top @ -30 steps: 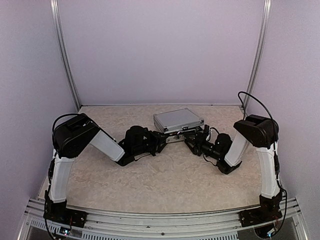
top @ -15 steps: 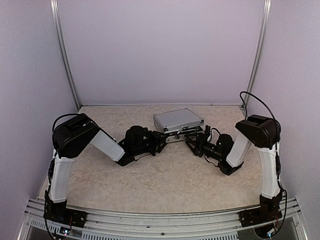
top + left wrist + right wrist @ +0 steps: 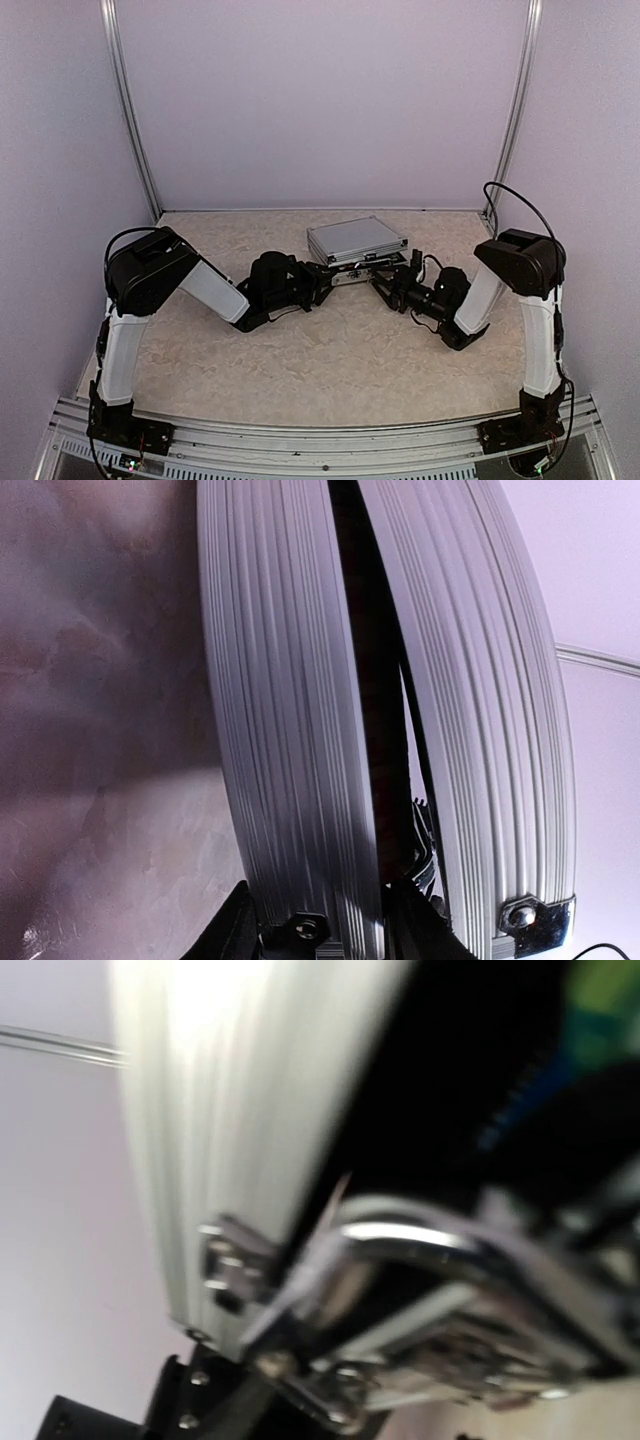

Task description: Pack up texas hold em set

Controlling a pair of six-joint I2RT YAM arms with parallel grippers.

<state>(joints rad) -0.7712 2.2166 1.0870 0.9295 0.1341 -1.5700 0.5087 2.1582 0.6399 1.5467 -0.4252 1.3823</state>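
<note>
A: Where do we have the briefcase (image 3: 357, 238)?

B: On the counter (image 3: 330, 350), toward its far edge and about midway along it. The lid (image 3: 480, 730) is nearly down on the base shell (image 3: 280, 730), with a dark wedge of gap left between them along the near side.

A: And our left gripper (image 3: 322, 277)?

B: It is at the case's near-left corner. Its fingers (image 3: 235, 935) sit on either side of the base shell's rim, one outside and one in the gap, apparently pinching it. We judge that this anchors the base so the case cannot skid toward the far edge while the lid is pressed.

A: The right gripper (image 3: 385, 280)?

B: Low at the near-right side, close to the chrome handle (image 3: 420, 1235) and a latch (image 3: 230, 1260). That view is blurred, so we cannot tell whether its fingers are spread or clamped on anything.

A: Contents?

B: Only smears of green and blue inside the gap, so we cannot name them.

A: So we are at closing?

B: We think so: the lid needs seating and the latches fastening.
</note>
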